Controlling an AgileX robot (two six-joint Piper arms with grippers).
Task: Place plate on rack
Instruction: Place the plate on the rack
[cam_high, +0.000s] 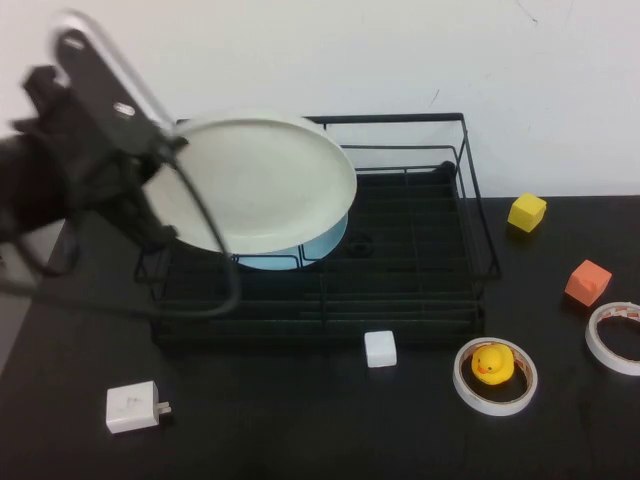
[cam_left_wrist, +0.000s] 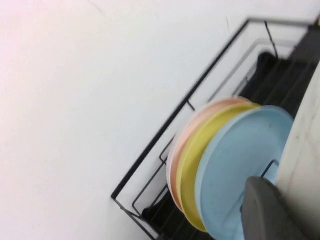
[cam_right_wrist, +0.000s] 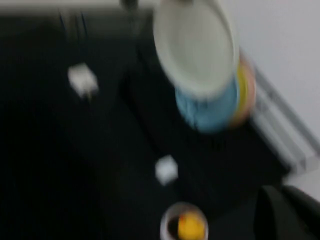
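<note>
- Plate: white, round, carried tilted above the left end of the rack; overlaps the light blue plate standing below it.
- Left gripper: clamped shut on the plate's left edge, arm reaching in from the table's left side.
- Right gripper: out of the high view, raised over the table's right part judging by its own camera; fingers closed, nothing held.
- Seen from the left wrist: light blue plate nearest, then a yellow plate, then a pinkish one, all upright in the dividers against the rack's back rail.
- Step in hand, as judged: bring the plate upright and lower it into the free slot in front of the light blue one.
- Doing it well: turn the plate parallel to the standing plates before descending; line the lower rim up between two dividers, not on top of a wire; keep clear of the light blue plate's face; hold the clamp until the rim seats.
- Risk: rim catching the rail frame, or knocking the standing row over.
- Surface: black tabletop, pale wall behind.
- Elsewhere on it: white charger front left; small white cube just before the rack; rubber duck inside a tape roll; second tape roll, orange block and yellow block to the right, all well apart from the drop path.
</note>
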